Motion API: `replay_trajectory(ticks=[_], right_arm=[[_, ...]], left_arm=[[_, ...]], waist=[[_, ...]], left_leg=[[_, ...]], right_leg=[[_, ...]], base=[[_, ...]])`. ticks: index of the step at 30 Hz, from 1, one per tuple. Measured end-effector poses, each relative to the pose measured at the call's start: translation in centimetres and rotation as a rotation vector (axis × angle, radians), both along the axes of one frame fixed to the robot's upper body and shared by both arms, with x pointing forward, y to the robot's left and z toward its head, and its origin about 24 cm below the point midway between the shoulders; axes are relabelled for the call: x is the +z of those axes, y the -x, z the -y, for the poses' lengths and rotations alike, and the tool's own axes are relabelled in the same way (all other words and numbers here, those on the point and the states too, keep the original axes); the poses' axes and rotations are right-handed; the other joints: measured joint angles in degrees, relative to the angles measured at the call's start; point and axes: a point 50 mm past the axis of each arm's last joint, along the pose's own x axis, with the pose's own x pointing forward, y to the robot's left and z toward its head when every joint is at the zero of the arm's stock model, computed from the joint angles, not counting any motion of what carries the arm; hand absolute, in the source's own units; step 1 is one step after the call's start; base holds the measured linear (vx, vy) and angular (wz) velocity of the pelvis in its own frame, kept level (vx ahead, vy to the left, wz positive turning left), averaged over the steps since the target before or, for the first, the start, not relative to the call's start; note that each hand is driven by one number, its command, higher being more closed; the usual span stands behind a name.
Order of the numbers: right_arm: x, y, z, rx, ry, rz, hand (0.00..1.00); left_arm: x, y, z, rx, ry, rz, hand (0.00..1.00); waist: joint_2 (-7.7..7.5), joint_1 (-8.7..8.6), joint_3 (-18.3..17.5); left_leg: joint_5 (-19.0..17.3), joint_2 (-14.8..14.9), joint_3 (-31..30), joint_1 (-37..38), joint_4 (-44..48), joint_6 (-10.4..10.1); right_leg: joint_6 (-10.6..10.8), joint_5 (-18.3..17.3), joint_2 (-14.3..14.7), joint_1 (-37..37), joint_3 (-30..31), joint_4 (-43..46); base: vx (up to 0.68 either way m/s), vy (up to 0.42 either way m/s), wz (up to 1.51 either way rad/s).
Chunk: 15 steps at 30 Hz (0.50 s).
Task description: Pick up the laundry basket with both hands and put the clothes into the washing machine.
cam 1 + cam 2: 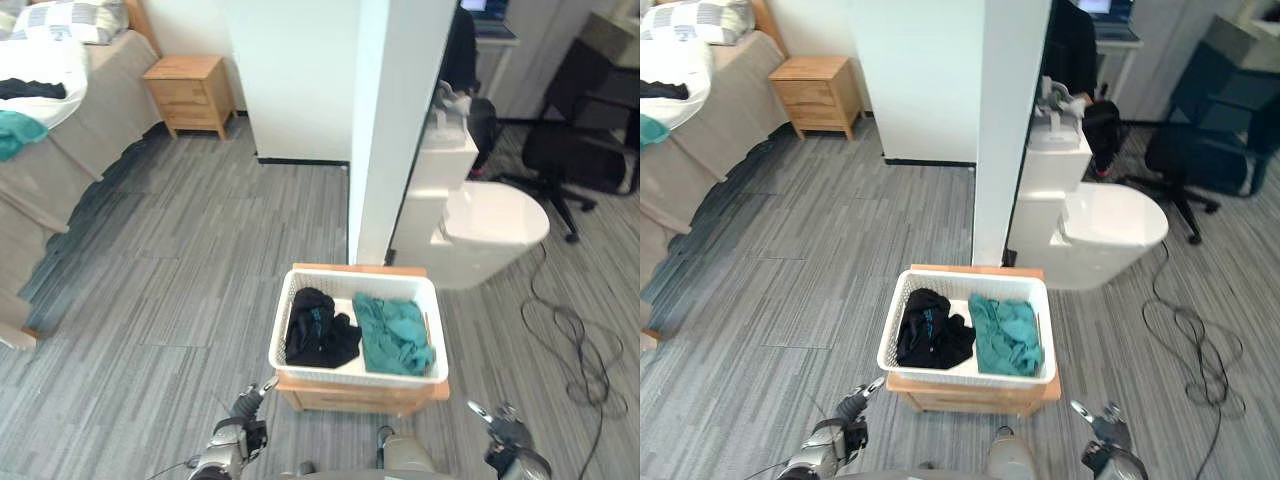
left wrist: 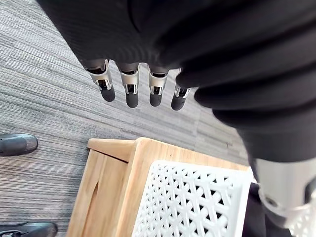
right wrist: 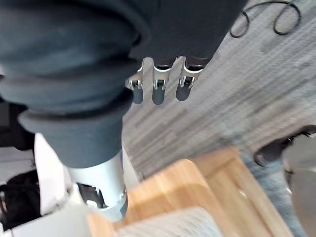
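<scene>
Both hands low and near, nothing in either. Left hand (image 1: 236, 434) sits just off the basket's near-left corner, fingers (image 2: 129, 90) straight and spread, pointing ahead over the floor. Right hand (image 1: 508, 434) is off the near-right corner, fingers (image 3: 158, 89) likewise loose.

Laundry basket (image 1: 355, 377) is ahead and between them, on a low wooden stand (image 1: 350, 398). Its long axis runs left-right, so a short end faces each hand. The left is nearer, and both are below rim height and apart from it.

Inside: black garment (image 1: 318, 332) on the left, teal garment (image 1: 393, 336) on the right.

Next move, I'd say: raise and close inward onto the end rims.

Beyond: white pillar (image 1: 395, 130), with a white rounded unit (image 1: 490, 230) to its right.
</scene>
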Motion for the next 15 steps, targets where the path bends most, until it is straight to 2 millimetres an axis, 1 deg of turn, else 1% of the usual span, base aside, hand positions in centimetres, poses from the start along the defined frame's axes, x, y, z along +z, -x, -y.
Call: replay_trajectory(ticks=[1,2,3,4,5,6,7,9,10,11,12,13,14,15], right_arm=[[1.8,-0.3,0.9,-0.021,0.065,0.068,0.0],[2.7,-0.4,1.4,-0.033,0.1,0.097,0.0],[4.2,0.4,2.5,-0.086,0.169,0.139,0.0],[5.3,1.1,3.2,-0.128,0.216,0.165,0.0],[6.1,1.4,3.6,-0.156,0.259,0.182,0.0],[7.3,1.4,4.0,-0.176,0.306,0.215,0.0],[7.8,1.2,4.1,-0.176,0.324,0.235,0.0],[9.8,0.3,3.8,-0.17,0.381,0.312,0.0],[10.2,0.1,3.7,-0.166,0.391,0.329,0.0],[10.9,-0.4,3.4,-0.146,0.403,0.36,0.0],[11.4,-1.1,2.8,-0.108,0.406,0.388,0.0],[11.6,-1.6,2.4,-0.087,0.407,0.404,0.0],[11.9,-2.4,1.8,-0.042,0.404,0.426,0.0],[12.1,-3.6,1.0,0.015,0.396,0.445,0.0]], left_arm=[[0.0,0.7,0.2,0.104,0.033,0.016,0.0],[0.0,0.9,0.6,0.149,0.055,0.027,0.0],[0.0,1.3,1.2,0.214,0.096,0.041,0.0],[0.2,1.3,1.5,0.249,0.116,0.063,0.0],[0.4,1.2,1.4,0.28,0.126,0.089,0.0],[1.0,1.1,0.7,0.33,0.119,0.132,0.0],[1.3,1.0,0.2,0.353,0.107,0.157,0.0],[3.2,0.2,-2.2,0.451,0.051,0.275,0.0],[3.7,0.0,-2.8,0.47,0.034,0.308,0.0],[4.9,-0.6,-3.9,0.501,0.003,0.373,0.0],[5.9,-1.1,-4.9,0.506,-0.034,0.422,0.0],[6.3,-1.3,-5.2,0.508,-0.051,0.436,0.0],[7.1,-1.7,-5.7,0.51,-0.075,0.468,0.0],[7.8,-2.2,-6.0,0.514,-0.093,0.502,0.0]], waist=[[1.2,0.0,-0.3],[1.64,-0.11,-0.2],[1.94,-0.05,-0.4],[2.37,0.01,-0.6],[2.46,-0.01,-0.7],[2.27,0.01,-0.5],[2.48,0.04,-0.5],[2.43,0.23,-0.3],[2.7,0.33,-0.2],[2.92,0.44,0.4],[3.03,0.83,0.9],[3.21,1.23,1.0],[3.71,1.7,1.2],[4.27,1.78,1.6]], left_leg=[[-0.4,1.3,-0.1,-0.7,0.7,-1.1],[-0.3,1.7,-0.3,-0.9,0.8,-1.3],[0.2,2.3,-0.3,-1.1,0.8,-2.3],[0.5,2.6,-0.3,-1.1,0.8,-2.8],[0.6,3.0,-0.3,-1.1,0.8,-3.0],[0.6,3.4,-0.1,-1.1,0.9,-2.9],[0.6,3.5,0.0,-1.3,1.0,-2.9],[0.3,3.7,0.5,-2.7,1.4,-2.9],[-0.3,4.0,0.9,-3.2,1.4,-2.2],[-1.2,4.3,2.0,-4.2,2.0,-1.6],[-2.0,4.2,2.7,-5.5,3.3,-1.9],[-2.4,4.3,3.0,-6.7,3.9,-2.0],[-3.2,4.4,3.8,-8.2,5.0,-1.8],[-3.2,4.8,5.3,-9.4,5.5,-1.8]], right_leg=[[-0.5,0.1,0.9,0.5,-1.4,-1.2],[-0.6,0.1,1.1,0.9,-2.3,-1.7],[-1.1,-0.2,1.2,1.8,-3.8,-2.4],[-1.5,-0.4,1.2,2.5,-5.1,-2.6],[-1.6,-0.5,1.3,3.2,-6.1,-2.9],[-1.8,-0.7,1.5,3.8,-7.1,-3.3],[-2.0,-0.9,1.5,3.7,-7.3,-3.3],[-2.3,-1.5,1.4,3.2,-8.6,-3.8],[-2.5,-1.8,1.5,2.7,-8.8,-3.6],[-2.2,-2.8,1.2,1.6,-9.4,-2.1],[-2.5,-3.3,0.6,0.4,-9.8,-0.8],[-2.6,-3.4,0.5,-0.3,-9.8,-0.3],[-2.8,-3.6,0.3,-1.8,-9.8,0.3],[-2.8,-3.6,-0.2,-3.0,-9.9,0.6]], base=[[0.33,-0.294,0.04],[0.27,-0.241,0.32],[0.19,-0.172,0.47],[0.14,-0.12,0.57],[0.11,-0.11,0.48],[0.09,-0.095,0.32],[0.06,-0.088,0.24],[-0.02,-0.04,0.21],[-0.07,-0.012,0.22],[-0.09,-0.002,0.12],[-0.1,-0.003,0.07],[-0.12,-0.013,-0.06],[-0.1,-0.012,-0.05],[-0.08,-0.004,-0.03]])
